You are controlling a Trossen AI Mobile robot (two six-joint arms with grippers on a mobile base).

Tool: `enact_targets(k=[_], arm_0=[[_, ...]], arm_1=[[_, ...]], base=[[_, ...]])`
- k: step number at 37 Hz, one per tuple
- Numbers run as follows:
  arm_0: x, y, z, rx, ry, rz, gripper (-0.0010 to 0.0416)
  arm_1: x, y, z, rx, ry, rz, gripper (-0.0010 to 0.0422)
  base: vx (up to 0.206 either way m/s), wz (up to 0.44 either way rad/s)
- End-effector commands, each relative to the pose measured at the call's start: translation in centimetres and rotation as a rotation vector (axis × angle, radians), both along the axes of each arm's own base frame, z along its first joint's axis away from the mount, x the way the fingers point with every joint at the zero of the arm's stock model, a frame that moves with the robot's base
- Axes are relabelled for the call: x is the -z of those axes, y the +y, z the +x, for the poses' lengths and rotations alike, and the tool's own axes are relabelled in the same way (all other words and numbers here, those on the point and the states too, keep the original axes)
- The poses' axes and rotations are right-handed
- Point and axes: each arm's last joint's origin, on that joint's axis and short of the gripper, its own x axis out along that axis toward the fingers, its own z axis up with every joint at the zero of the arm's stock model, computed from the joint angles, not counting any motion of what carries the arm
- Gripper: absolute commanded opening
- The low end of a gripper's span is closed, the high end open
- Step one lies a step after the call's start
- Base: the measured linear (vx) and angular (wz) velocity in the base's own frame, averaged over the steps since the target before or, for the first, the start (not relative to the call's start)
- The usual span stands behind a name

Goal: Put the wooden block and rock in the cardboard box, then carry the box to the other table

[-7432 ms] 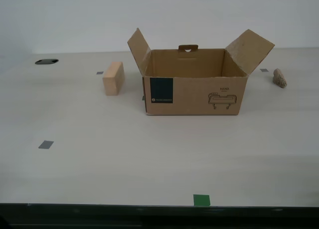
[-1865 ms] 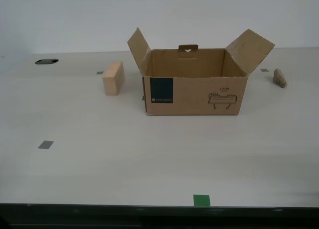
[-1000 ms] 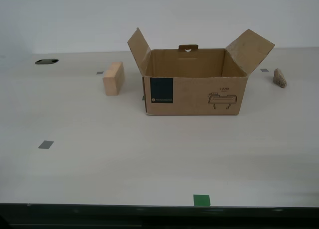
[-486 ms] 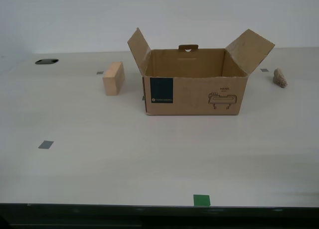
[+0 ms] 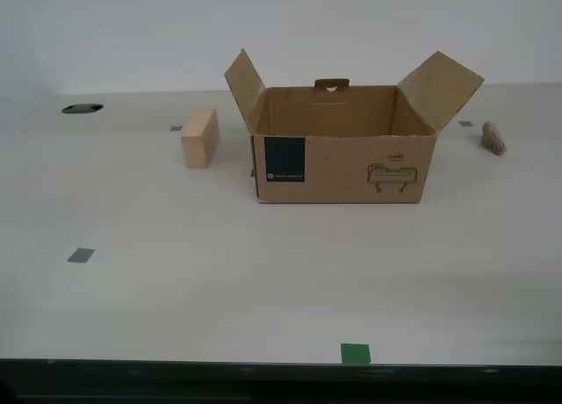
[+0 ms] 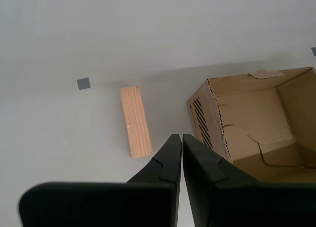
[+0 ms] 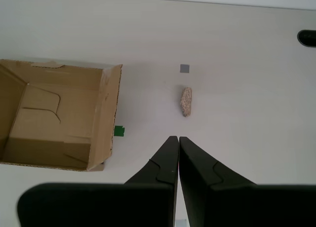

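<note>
Box (image 5: 342,154) open at table centre, empty; block (image 5: 199,138) at its nine o'clock, rock (image 5: 493,138) at three, both apart from it. My first gripper (image 7: 177,138) above the rock and second gripper (image 6: 181,136) near the block hang closed, empty. Nothing grasped yet; next, jaws must spread and descend

A smooth beige table (image 5: 263,272) with grey tape squares (image 5: 81,255) stands against a plain white wall (image 5: 132,35).
</note>
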Motion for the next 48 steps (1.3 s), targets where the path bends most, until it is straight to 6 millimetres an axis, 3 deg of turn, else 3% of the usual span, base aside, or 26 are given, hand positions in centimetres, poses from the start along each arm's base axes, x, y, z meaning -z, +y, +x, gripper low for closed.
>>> enact_targets(k=[1,15,23,35,48], arm_0=[[-0.01,0.01,-0.04,-0.003,0.003,-0.002,0.0003],[0.05,0.01,-0.08,-0.010,0.010,-0.008,0.0003],[0.23,0.01,-0.30,-0.025,0.039,-0.020,0.0028],[0.22,0.02,-0.29,-0.023,0.038,-0.018,0.0154],[0.23,0.02,-0.30,-0.021,0.039,-0.017,0.0348]], arm_1=[[-0.03,0.01,0.00,-0.001,-0.002,0.001,0.0000],[-0.03,-0.02,-0.03,0.009,-0.005,0.009,0.0004],[-0.04,0.08,0.02,-0.016,-0.015,0.036,0.0087],[-0.05,0.00,0.00,-0.003,-0.012,0.022,0.0240],[-0.13,-0.05,0.10,-0.003,-0.025,0.017,0.0374]], base=[[0.000,0.000],[0.000,0.000],[0.000,0.000],[0.000,0.000],[0.000,0.000]])
